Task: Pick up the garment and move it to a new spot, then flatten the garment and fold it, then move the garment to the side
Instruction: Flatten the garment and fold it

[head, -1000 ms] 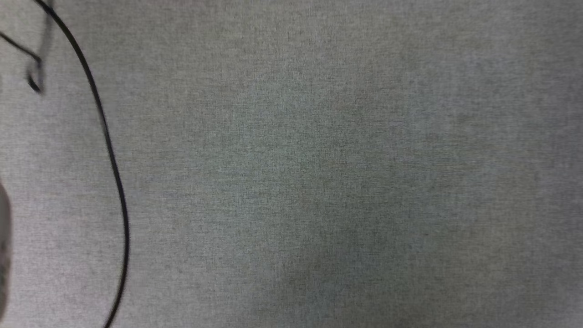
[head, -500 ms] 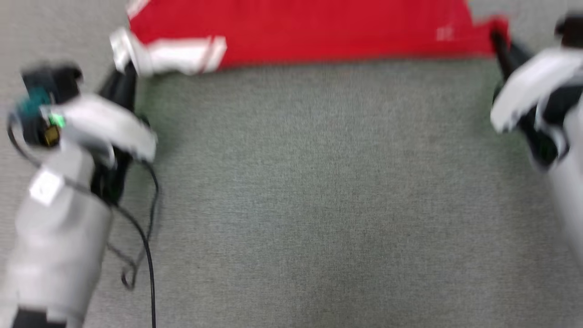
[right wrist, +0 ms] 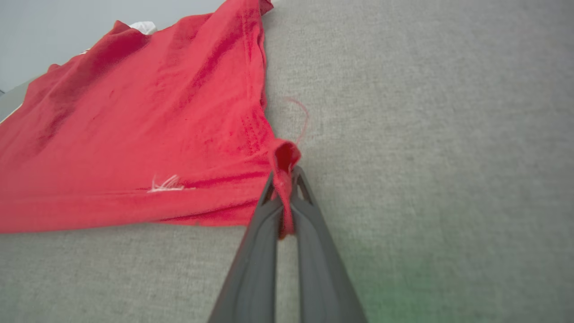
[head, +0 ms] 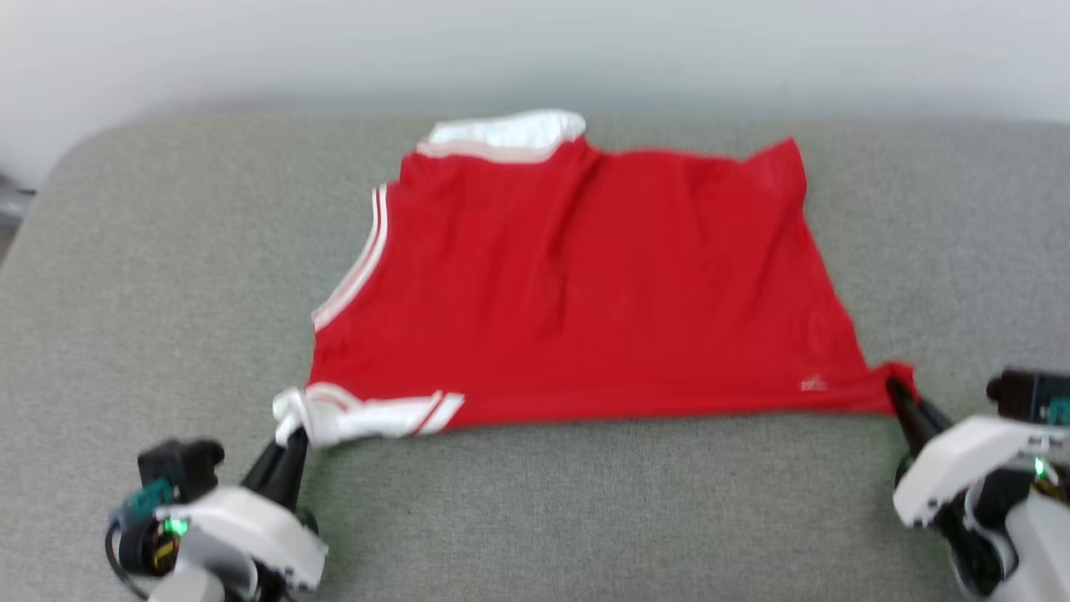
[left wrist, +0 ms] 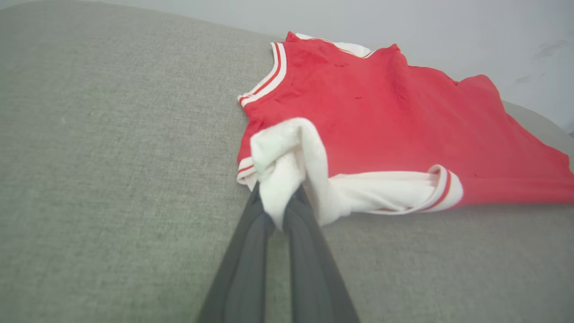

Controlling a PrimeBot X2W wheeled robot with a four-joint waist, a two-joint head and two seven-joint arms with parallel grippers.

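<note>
The garment (head: 585, 284), a red jersey with white sleeves and striped trim, lies spread on a grey padded surface, its plain red side up; no letters or number show. My left gripper (head: 288, 439) is shut on the bunched white sleeve at the near left corner (left wrist: 280, 179). At the near right, my right gripper (head: 896, 386) is shut on the red hem corner (right wrist: 284, 179). A small white logo (head: 812, 384) sits close to that corner. The other white sleeve (head: 506, 130) peeks out at the far edge.
The grey padded surface (head: 167, 293) stretches wide on both sides of the jersey and in front of it, with a rounded far left corner. A pale wall (head: 535, 50) rises behind its far edge. A loose red thread (right wrist: 305, 116) curls beside the hem corner.
The head camera has swung upward, from bare grey fabric with a cable to the whole jersey. Both grippers keep the same corners as half a second ago.
</note>
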